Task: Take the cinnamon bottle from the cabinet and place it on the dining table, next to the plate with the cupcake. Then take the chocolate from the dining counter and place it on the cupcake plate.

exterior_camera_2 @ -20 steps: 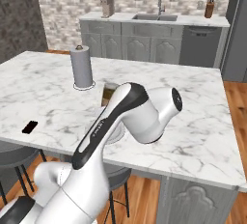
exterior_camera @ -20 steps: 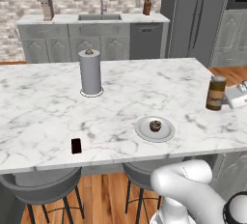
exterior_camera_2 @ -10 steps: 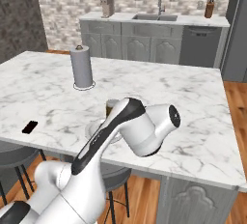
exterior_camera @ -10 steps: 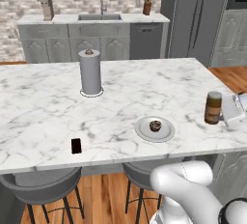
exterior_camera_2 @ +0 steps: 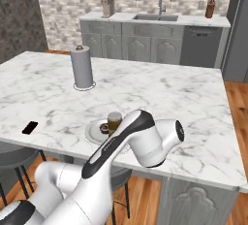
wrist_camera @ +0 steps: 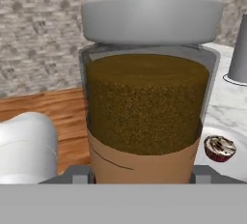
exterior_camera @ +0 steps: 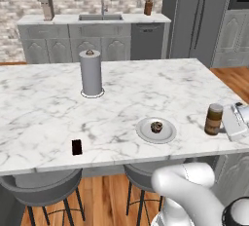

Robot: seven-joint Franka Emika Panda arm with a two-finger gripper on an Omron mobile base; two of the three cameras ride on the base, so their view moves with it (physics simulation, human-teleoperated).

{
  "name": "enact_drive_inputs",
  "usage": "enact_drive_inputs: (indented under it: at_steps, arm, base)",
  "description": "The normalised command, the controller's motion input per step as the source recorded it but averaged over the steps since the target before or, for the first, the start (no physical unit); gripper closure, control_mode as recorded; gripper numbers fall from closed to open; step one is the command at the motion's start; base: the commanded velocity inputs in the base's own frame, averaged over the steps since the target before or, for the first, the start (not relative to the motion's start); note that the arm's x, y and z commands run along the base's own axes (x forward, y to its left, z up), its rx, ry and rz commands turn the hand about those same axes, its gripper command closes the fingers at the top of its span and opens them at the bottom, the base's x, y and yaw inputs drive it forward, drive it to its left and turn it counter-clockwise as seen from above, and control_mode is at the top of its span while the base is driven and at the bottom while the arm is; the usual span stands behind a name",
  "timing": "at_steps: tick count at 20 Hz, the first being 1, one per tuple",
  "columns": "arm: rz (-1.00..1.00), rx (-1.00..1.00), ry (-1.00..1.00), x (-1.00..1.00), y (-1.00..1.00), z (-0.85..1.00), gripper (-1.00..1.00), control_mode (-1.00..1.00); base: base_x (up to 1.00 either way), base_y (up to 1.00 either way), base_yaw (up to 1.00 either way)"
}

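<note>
My hand point(exterior_camera: 224, 124) is pinching the upright brown cinnamon bottle w/ white cap point(exterior_camera: 213, 119), hovering at the marble desk point(exterior_camera: 121, 98) edge; round grey cupcake plate point(exterior_camera: 155, 130) is lying to its left, nearby.

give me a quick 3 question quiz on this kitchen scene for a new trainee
1. True or false: the cinnamon bottle is lying on its side on the marble dining table.
2. Multiple choice: the cupcake sits on (A) the bare marble, (B) the grey plate, (C) a stool.
3. Short answer: which small dark thing lies near the table's front edge, left of the plate?

Key
1. False. It is upright, gripped by the gripper near the table's right edge.
2. B.
3. The chocolate, apart from the plate and from the paper towel roll.
</note>
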Motion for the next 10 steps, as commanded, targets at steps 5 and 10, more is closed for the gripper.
enact_drive_inputs:
  at_steps: [5, 10]
  arm:
    - [0.24, 0.02, 0.0, 0.28, -0.19, -0.21, 1.0, -1.0]
    - [0.06, 0.0, -0.02, 0.35, -0.08, -0.2, 1.0, -1.0]
  base:
    - [0.0, 0.0, 0.0]
    - [0.0, 0.0, 0.0]
